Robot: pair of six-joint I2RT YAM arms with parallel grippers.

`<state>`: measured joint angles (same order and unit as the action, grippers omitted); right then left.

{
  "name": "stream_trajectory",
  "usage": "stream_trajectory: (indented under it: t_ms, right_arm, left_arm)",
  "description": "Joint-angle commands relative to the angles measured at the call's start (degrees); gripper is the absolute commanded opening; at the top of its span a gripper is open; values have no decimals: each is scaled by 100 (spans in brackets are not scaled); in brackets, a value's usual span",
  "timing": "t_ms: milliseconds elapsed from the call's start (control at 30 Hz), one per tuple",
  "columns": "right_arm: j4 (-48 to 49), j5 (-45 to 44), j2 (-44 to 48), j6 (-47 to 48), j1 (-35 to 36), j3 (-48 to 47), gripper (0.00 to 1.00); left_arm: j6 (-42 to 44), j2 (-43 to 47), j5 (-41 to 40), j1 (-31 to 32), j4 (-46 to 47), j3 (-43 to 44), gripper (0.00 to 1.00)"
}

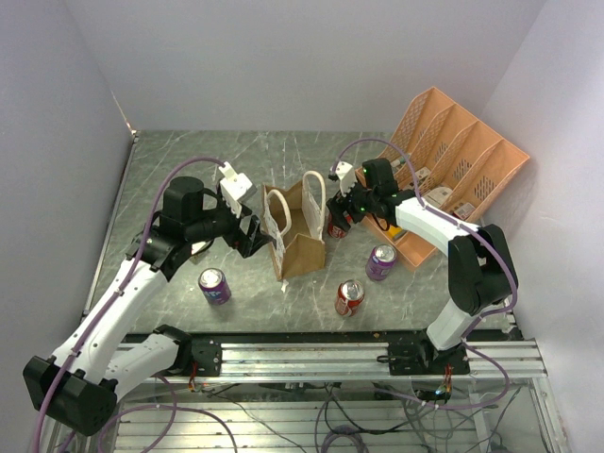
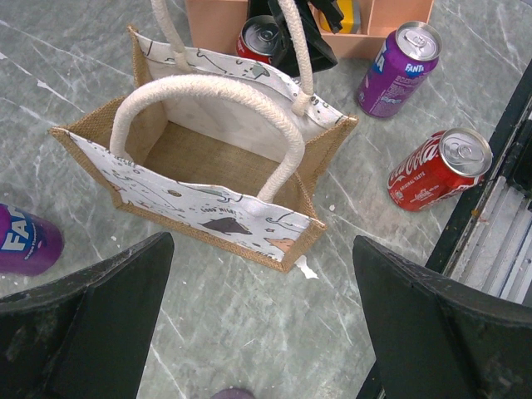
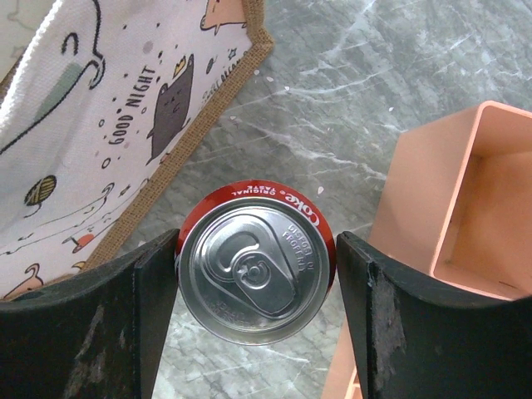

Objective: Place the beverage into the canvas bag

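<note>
The canvas bag (image 1: 300, 241) stands open and upright mid-table, tan with cream looped handles and a cartoon print; its inside (image 2: 208, 154) is empty. It also shows in the right wrist view (image 3: 108, 141). A red Coke can (image 3: 256, 262) stands upright just right of the bag (image 1: 336, 229), and is also visible past the bag (image 2: 262, 37). My right gripper (image 3: 256, 274) is closing on this can, a finger at each side (image 1: 343, 217). My left gripper (image 2: 262, 249) is open and empty, just left of the bag (image 1: 257, 236), not touching it.
A purple Fanta can (image 1: 214, 285) stands front left. Another purple Fanta can (image 1: 381, 261) and a second red Coke can (image 1: 349, 297) sit front right of the bag. The orange desk organizer (image 1: 453, 170) lies close to the right of the right gripper (image 3: 465, 199).
</note>
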<state>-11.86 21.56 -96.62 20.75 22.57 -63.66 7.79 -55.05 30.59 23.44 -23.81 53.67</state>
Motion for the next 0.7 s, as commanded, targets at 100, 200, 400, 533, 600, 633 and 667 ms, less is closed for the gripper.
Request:
stream_trajectory:
  t_ms: [100,200,400,533,600,633,667]
  right_arm:
    - [113,35,37,-85,21,-149,62]
    - [94,24,158,-42,22,-158,54]
    - [-345,32,371,192,23,-460,30]
    - [-558,-107,637,255,11,-643,17]
    - [-633,-204,862,271,11,-688,9]
    - [-683,-262,957,271,11,-731,6]
    - [-766,-321,1043,280,11,-793,2]
  left_arm:
    - [153,69,-42,-60,167,-76,100]
    - [113,40,-55,-58,307,-164,100]
    - [-221,-365,-206,-7,663,-58,91]
    - [-386,-746,-161,10,523,308,91]
    - [-450,-857,-85,11,533,409,91]
    - [-529,-899,-31,11,561,419,92]
    - [-613,-924,38,19,600,433,92]
